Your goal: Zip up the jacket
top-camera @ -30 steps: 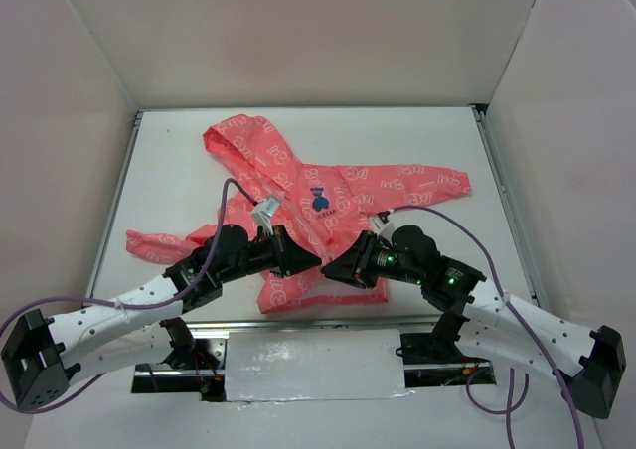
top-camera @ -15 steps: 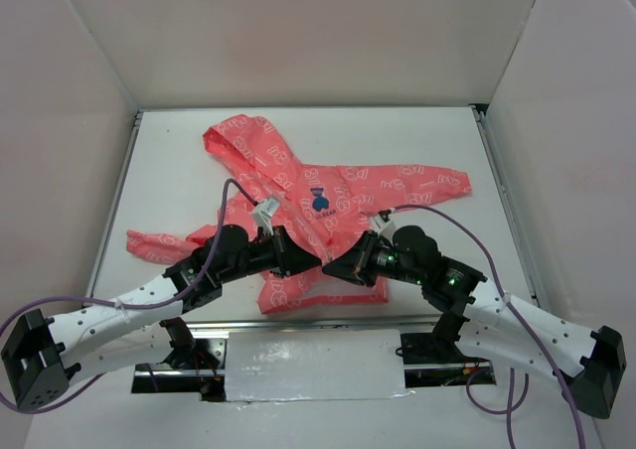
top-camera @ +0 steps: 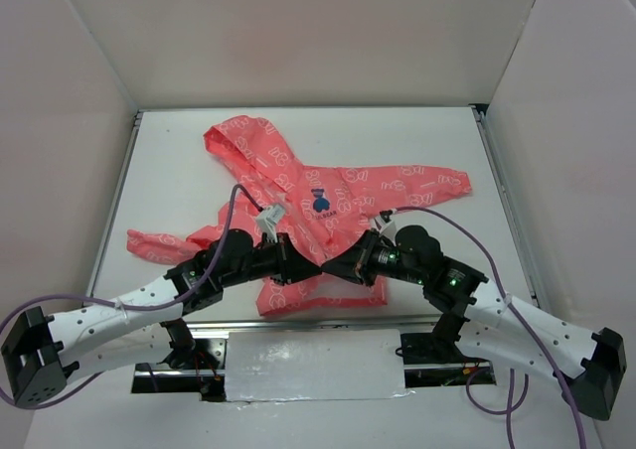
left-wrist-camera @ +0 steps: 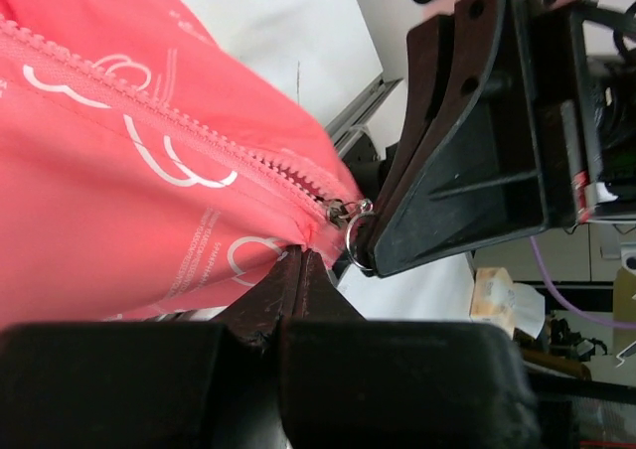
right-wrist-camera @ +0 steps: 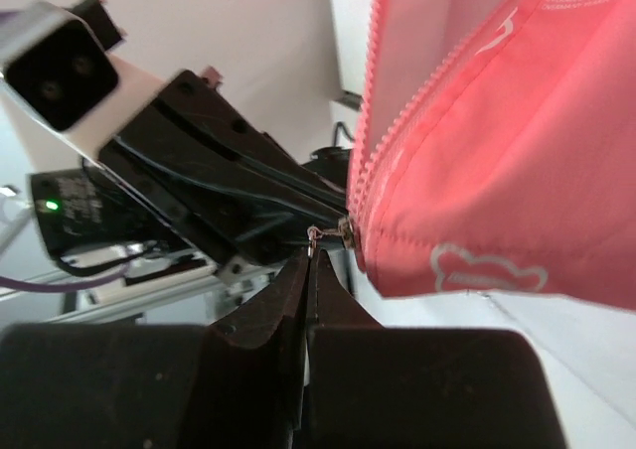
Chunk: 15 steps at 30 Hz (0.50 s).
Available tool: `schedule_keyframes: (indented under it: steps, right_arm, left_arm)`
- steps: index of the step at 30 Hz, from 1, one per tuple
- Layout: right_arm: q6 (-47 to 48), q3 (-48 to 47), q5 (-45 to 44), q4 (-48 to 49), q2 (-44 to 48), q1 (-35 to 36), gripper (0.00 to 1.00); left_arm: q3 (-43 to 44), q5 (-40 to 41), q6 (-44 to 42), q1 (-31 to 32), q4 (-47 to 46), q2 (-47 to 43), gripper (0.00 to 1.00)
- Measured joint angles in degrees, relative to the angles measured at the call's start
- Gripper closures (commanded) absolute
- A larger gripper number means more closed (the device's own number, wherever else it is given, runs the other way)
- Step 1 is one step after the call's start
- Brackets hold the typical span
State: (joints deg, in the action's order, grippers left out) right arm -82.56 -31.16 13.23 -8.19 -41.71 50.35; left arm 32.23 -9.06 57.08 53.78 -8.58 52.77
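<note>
The left gripper [left-wrist-camera: 298, 272] is squeezed tight on the near hem of the pink jacket [top-camera: 338, 196]. Just beside it, the right gripper [right-wrist-camera: 308, 266] looks pinched on the little zipper pull [right-wrist-camera: 320, 232].

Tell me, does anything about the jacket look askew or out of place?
The jacket lies askew, hood toward the far left, one sleeve crumpled. Its zipper is open, with the slider down at the hem.

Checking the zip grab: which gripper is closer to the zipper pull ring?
Right. The right gripper is shut on the zipper pull ring; the left gripper pinches the jacket hem just beside it.
</note>
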Motion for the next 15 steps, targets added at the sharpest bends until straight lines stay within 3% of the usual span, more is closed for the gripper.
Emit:
schedule_keyframes:
  steps: [15]
  right_arm:
    - [-7.65, 1.64, 10.23, 10.16, -12.24, -5.79, 1.0]
  left_arm:
    - [-1.64, 7.15, -3.87, 4.31, 4.55, -3.72, 1.0]
